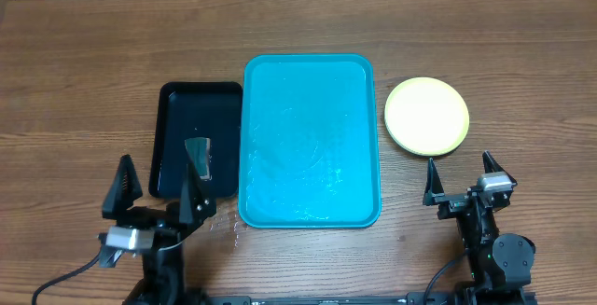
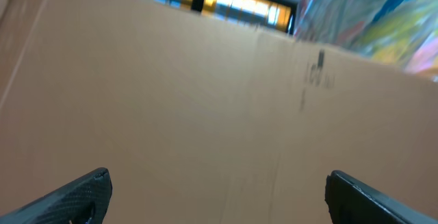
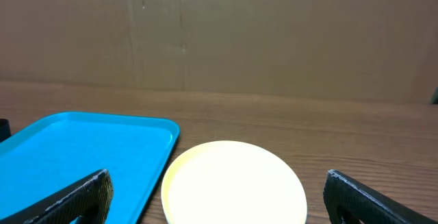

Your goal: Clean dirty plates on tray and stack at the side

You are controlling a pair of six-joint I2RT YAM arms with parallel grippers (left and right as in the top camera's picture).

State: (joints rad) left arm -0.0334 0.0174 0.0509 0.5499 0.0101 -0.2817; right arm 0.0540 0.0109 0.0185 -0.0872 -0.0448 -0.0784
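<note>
The turquoise tray [image 1: 311, 142] lies in the middle of the table with nothing on it. A pale yellow-green plate [image 1: 426, 115] sits on the wood just right of the tray; I cannot tell whether others lie under it. In the right wrist view the plate [image 3: 233, 176] is straight ahead and the tray [image 3: 82, 148] is at the left. My right gripper [image 1: 458, 160] [image 3: 217, 200] stands open, just short of the plate. My left gripper [image 1: 157, 165] [image 2: 217, 200] is open too, near the front edge, its camera facing a cardboard wall [image 2: 205, 87].
A smaller black tray [image 1: 177, 109] lies left of the turquoise one, with a small greyish object [image 1: 199, 156] in it. A cardboard wall [image 3: 274, 39] stands behind the table.
</note>
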